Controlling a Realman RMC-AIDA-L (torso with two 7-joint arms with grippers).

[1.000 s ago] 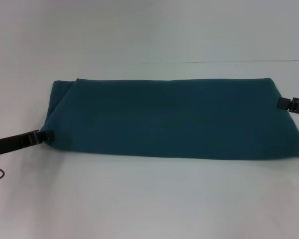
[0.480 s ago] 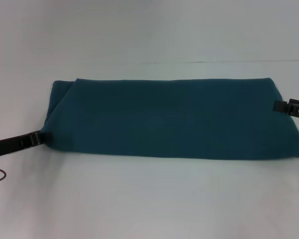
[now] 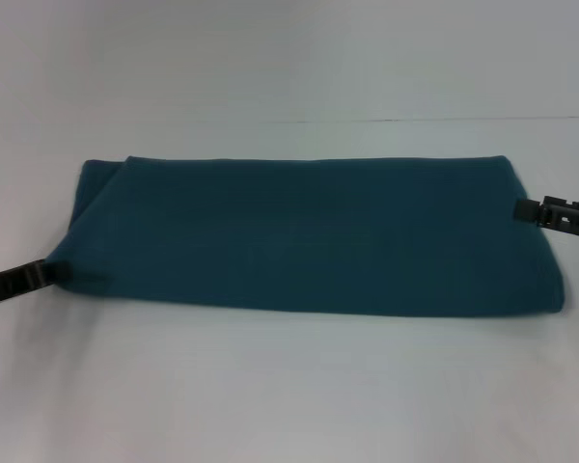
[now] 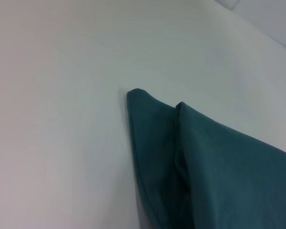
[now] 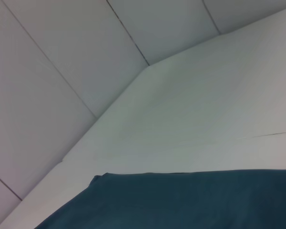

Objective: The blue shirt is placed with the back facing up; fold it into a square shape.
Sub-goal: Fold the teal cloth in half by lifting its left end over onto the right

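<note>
A blue shirt [image 3: 309,236], folded into a long band, lies across the white table [image 3: 289,386]. The left gripper [image 3: 46,272] pinches its near-left corner; the right gripper [image 3: 523,208] pinches its right edge.

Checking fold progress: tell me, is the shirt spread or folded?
Folded: the blue shirt lies as a long band, layered edges showing at its left end.

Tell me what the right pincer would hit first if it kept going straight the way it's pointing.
Probably the blue shirt. In the head view the right pincer points toward the robot's left and its tip already sits at the folded shirt's right end, though depth is hard to judge.
</note>
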